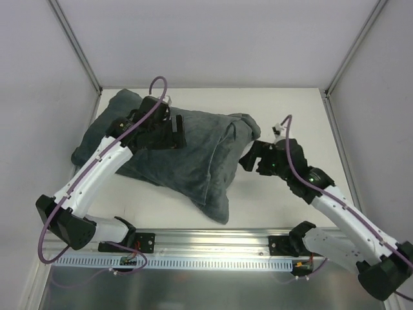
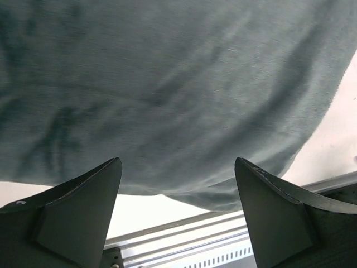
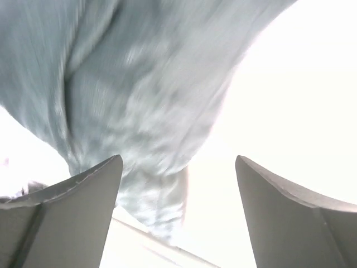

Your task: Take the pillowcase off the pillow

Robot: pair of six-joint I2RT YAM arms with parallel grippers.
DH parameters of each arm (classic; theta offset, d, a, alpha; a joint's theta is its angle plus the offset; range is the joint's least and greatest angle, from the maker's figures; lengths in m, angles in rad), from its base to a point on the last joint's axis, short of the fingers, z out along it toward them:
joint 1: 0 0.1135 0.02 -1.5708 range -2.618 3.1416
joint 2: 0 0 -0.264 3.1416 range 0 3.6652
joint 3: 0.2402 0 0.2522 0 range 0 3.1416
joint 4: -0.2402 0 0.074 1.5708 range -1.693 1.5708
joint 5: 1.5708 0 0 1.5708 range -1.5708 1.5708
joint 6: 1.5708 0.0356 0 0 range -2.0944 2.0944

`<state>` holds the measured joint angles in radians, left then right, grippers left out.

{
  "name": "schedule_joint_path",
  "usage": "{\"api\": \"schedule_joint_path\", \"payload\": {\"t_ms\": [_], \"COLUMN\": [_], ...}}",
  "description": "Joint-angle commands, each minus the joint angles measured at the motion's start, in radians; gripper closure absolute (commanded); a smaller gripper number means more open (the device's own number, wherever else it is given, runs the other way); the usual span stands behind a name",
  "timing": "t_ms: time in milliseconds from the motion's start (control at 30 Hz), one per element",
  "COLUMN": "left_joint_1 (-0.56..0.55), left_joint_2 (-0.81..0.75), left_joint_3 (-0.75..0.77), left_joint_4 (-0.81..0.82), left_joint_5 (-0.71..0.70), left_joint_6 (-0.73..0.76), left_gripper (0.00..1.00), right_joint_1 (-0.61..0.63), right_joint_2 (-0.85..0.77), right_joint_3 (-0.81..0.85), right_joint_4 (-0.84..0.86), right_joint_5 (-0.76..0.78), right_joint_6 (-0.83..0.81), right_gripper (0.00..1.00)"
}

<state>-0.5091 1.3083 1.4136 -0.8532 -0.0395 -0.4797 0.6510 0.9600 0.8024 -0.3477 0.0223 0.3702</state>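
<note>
Left wrist view: we see the left gripper point(image 2: 177, 163) with its two dark fingers point(image 2: 78, 215) standing well apart and nothing caught between them. Beyond the fingertips, the dark grey-green pillowcase point(image 2: 167, 84) fills nearly the whole view. We cannot tell from here whether the fingertips touch the fabric.

In the right wrist view, the right gripper point(image 3: 178, 163) is likewise spread wide, with no material between its fingers point(image 3: 295, 218). Creased, blurred fabric lies ahead of the left finger, and bright table surface lies ahead of the right finger.

In the top external view, the left gripper sits over the upper middle of the pillowcase, pointing down at it. The right gripper is just beside the bunched right end of the fabric. Contact there cannot be confirmed.

The pillow is inside the pillowcase, fully covered. The covered bundle lies diagonally on the white table point(image 1: 290, 194), from the far left corner towards the centre. One corner of it points at the aluminium rail point(image 1: 213, 242) on the near edge, where both arm bases are mounted. A purple cable point(image 1: 158, 81) loops above the left wrist.
</note>
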Motion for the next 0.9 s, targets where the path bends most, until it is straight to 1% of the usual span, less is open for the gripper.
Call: {"api": "schedule_joint_path", "payload": {"t_ms": [0,33,100,133,167,267,367,467,533,600,633,667,733,767,800,867], "left_joint_1": [-0.08,-0.129,-0.179,-0.202,-0.248,-0.322,-0.364,-0.381,-0.388,-0.388,-0.388,-0.388,-0.384,-0.382,-0.379,-0.37], "left_joint_2": [0.035,0.054,0.116,0.137,0.176,0.224,0.272,0.322,0.367,0.407,0.413,0.41,0.382,0.367,0.352,0.306], "left_joint_3": [0.053,0.062,0.105,0.12,0.154,0.214,0.257,0.295,0.315,0.324,0.324,0.32,0.306,0.297,0.292,0.272], "left_joint_4": [0.014,0.014,0.013,0.013,0.013,0.011,0.013,0.011,0.011,-0.003,-0.007,-0.013,-0.018,-0.018,-0.017,-0.017], "left_joint_5": [-0.075,-0.091,-0.121,-0.147,-0.158,-0.22,-0.252,-0.287,-0.339,-0.361,-0.37,-0.378,-0.367,-0.359,-0.356,-0.347], "left_joint_6": [0.01,0.01,0.01,0.01,0.01,0.003,-0.005,0.003,0.007,0.016,0.015,0.009,0.004,-0.005,-0.01,-0.019], "left_gripper": [0.17,0.16,0.15,0.15,0.15,0.15,0.15,0.14,0.16,0.24,0.39,0.49,0.62,0.64,0.66,0.7], "right_joint_1": [-0.095,-0.12,-0.171,-0.206,-0.212,-0.212,-0.212,-0.212,-0.212,-0.211,-0.208,-0.199,-0.188,-0.168,-0.154,-0.102], "right_joint_2": [-0.115,-0.133,-0.133,-0.13,-0.127,-0.127,-0.124,-0.116,-0.109,-0.103,-0.102,-0.104,-0.104,-0.103,-0.092,-0.075], "right_joint_3": [0.009,-0.006,-0.029,-0.046,-0.054,-0.077,-0.083,-0.098,-0.107,-0.114,-0.115,-0.115,-0.112,-0.106,-0.1,-0.082], "right_joint_4": [-0.082,-0.082,-0.08,-0.08,-0.076,-0.04,-0.034,-0.007,0.019,0.041,0.044,0.05,0.056,0.068,0.073,0.094], "right_joint_5": [0.097,0.082,-0.003,-0.015,-0.059,-0.087,-0.102,-0.13,-0.151,-0.17,-0.174,-0.176,-0.173,-0.173,-0.17,-0.148], "right_joint_6": [-0.042,-0.042,-0.03,-0.022,-0.011,-0.001,0.009,0.024,0.044,0.058,0.065,0.067,0.067,0.068,0.068,0.072], "right_gripper": [0.13,0.13,0.13,0.13,0.13,0.11,0.09,0.08,0.08,0.08,0.08,0.07,0.02,0.0,0.03,0.04]}}
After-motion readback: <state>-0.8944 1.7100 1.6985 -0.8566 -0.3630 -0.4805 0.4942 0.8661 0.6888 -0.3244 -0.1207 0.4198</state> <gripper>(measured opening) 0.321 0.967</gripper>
